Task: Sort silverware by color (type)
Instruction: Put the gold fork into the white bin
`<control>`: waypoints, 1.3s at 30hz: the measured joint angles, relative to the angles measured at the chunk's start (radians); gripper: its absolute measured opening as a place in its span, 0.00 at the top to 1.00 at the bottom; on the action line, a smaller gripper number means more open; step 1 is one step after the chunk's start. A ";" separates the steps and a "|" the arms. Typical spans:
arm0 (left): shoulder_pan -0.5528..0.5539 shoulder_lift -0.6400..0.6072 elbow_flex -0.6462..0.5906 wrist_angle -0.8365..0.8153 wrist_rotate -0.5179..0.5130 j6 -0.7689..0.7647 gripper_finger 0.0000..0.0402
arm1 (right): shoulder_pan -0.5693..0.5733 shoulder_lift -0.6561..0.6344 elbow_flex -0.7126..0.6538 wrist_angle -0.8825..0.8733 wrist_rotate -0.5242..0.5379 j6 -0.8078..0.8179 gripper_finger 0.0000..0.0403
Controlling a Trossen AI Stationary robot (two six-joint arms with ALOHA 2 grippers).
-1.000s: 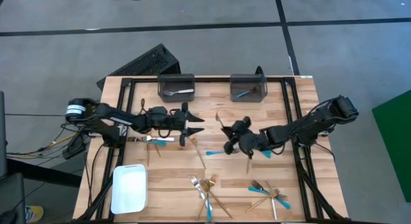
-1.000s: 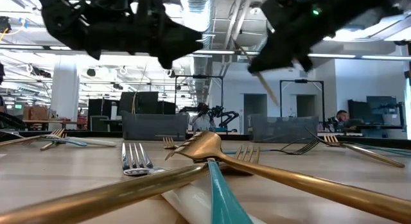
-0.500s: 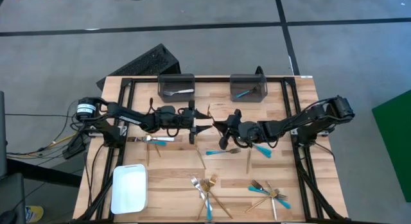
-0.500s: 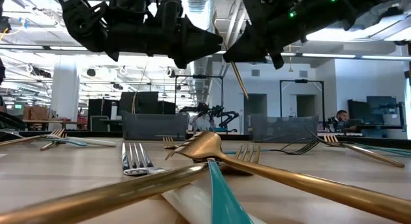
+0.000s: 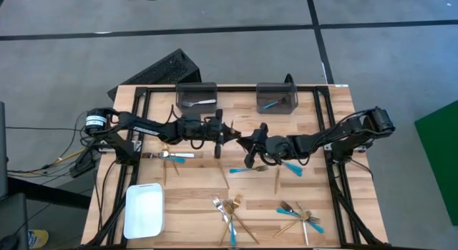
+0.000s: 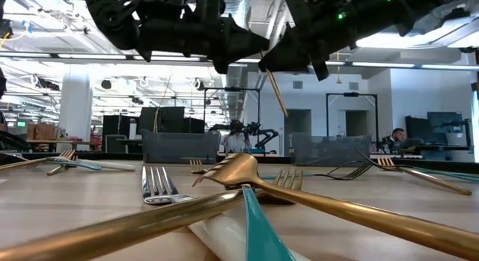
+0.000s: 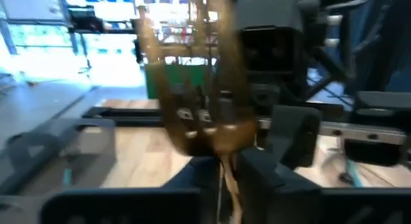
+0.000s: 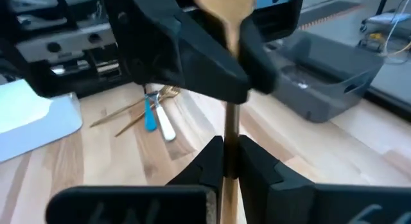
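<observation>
I hold a gold fork [image 8: 226, 89] pinched in my right gripper [image 5: 250, 145], midair between the 2 bins [image 5: 196, 94]. My left gripper [image 5: 227, 133] closes around its far end. Thin, stiff, slippery: grip mid-handle.

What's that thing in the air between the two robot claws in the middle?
A gold fork, seen in both wrist views: the right gripper pinches its handle, and the left gripper closes around its pronged end.
</observation>
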 joint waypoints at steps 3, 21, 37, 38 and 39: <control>0.000 -0.029 0.001 -0.089 -0.012 -0.028 0.97 | 0.000 0.001 0.000 -0.014 -0.018 0.075 0.83; -0.146 -0.844 0.019 -1.517 -0.166 -0.744 0.99 | -0.011 -0.006 0.000 -0.126 -0.025 0.139 0.73; -0.699 -0.909 0.017 -1.880 -0.322 -1.479 0.99 | -0.120 -0.005 0.000 -0.195 -0.041 0.132 0.73; -0.730 -0.891 0.017 -1.881 -0.313 -1.511 0.99 | -0.124 -0.005 0.000 -0.196 -0.041 0.121 0.73; -0.761 -0.872 0.017 -1.885 -0.301 -1.548 0.99 | -0.126 -0.005 0.000 -0.195 -0.041 0.113 0.73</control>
